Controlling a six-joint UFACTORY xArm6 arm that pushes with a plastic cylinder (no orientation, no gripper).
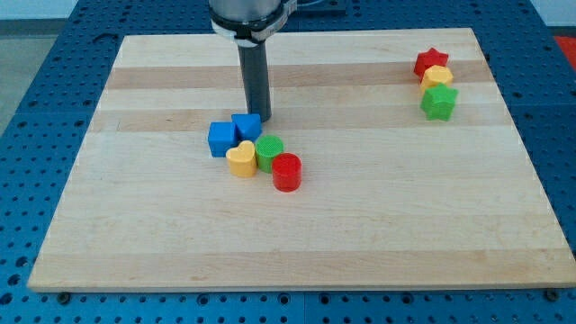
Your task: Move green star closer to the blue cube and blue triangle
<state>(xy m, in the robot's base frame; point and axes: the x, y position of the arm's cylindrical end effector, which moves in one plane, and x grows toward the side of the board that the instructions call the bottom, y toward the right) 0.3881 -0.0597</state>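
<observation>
Pale wooden boards form the table top point(297, 243), which is laid on a blue perforated base point(36, 72). The green star point(439, 102) is found near the board's upper right corner, at about two o'clock from the board's centre. It is touched at twelve o'clock by a yellow block point(436, 76) of unclear shape, and a red star point(430, 61) is set against that block at roughly eleven o'clock, so that the three make a short column. Well apart from them, left of centre, the second cluster is seen. The blue cube point(220, 139) is placed at its nine o'clock end, with the blue triangle point(246, 126) touching it at about two o'clock. A yellow heart point(240, 159) is pressed against both blue blocks from roughly six o'clock, a green cylinder point(269, 150) is set just beside the heart at three o'clock, and a red cylinder point(286, 172) adjoins the green one at about four o'clock. My tip point(259, 117) is held just beside the blue triangle, at about two o'clock from it; whether contact is made cannot be told. Nothing is gripped, since the dark rod point(254, 76) ends plainly, and the green star lies far off at three o'clock from it.
</observation>
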